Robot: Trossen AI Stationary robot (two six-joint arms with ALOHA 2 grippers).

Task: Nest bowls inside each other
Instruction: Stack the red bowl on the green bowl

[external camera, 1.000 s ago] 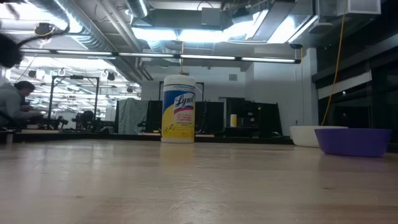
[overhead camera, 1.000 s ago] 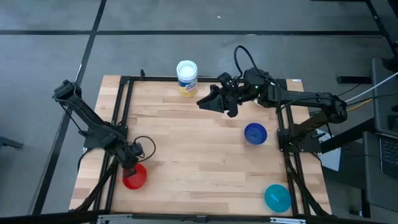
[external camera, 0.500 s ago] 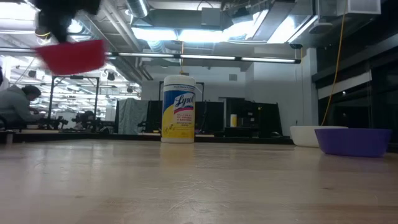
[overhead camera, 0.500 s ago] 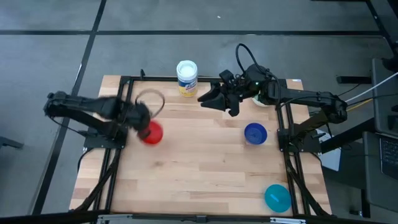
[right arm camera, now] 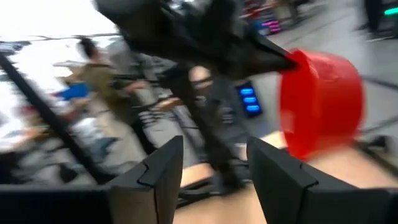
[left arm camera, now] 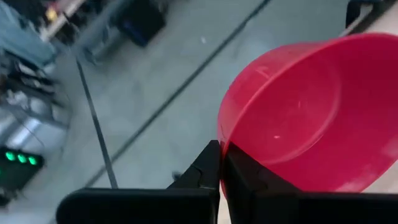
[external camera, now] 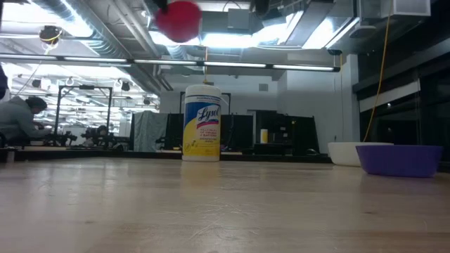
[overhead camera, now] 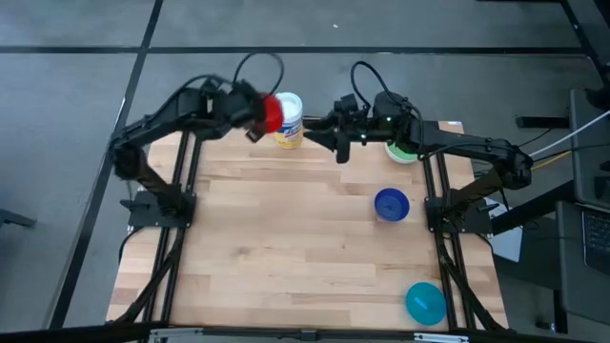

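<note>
My left gripper (overhead camera: pixel 254 110) is raised high over the table's far edge, shut on a red bowl (overhead camera: pixel 271 112), right beside the white canister (overhead camera: pixel 286 119). The low view shows the bowl (external camera: pixel 178 20) well above the table. My right gripper (overhead camera: pixel 339 141) hovers open to the canister's right, facing the red bowl (right arm camera: pixel 320 109), with nothing between its fingers. A green bowl (overhead camera: pixel 400 148) sits inside a white bowl (external camera: pixel 346 152) at the far right. On the table's right half rest a dark blue bowl (overhead camera: pixel 391 204) and a teal bowl (overhead camera: pixel 425 302). My left gripper pinches the red bowl's rim (left arm camera: pixel 222 138) between its two fingers, at one spot on the edge. The bowl is lifted clear of the table and tipped onto its side, sticking out beyond the fingertips with its inside (left arm camera: pixel 305 112) facing the wrist camera.
The canister (external camera: pixel 202 123) stands upright at the far edge, just below and beside the held bowl. The black frame rails (overhead camera: pixel 181 219) run along both sides of the table. Bare wood lies across the table's middle and near left. A person sits far off in the room (external camera: pixel 17 119).
My left gripper has lifted the red bowl from the table's near left, swinging it up and toward the far edge to beside the canister. The bowl has tipped from upright onto its side. My right gripper has rolled a little and shifted slightly toward the far edge.
</note>
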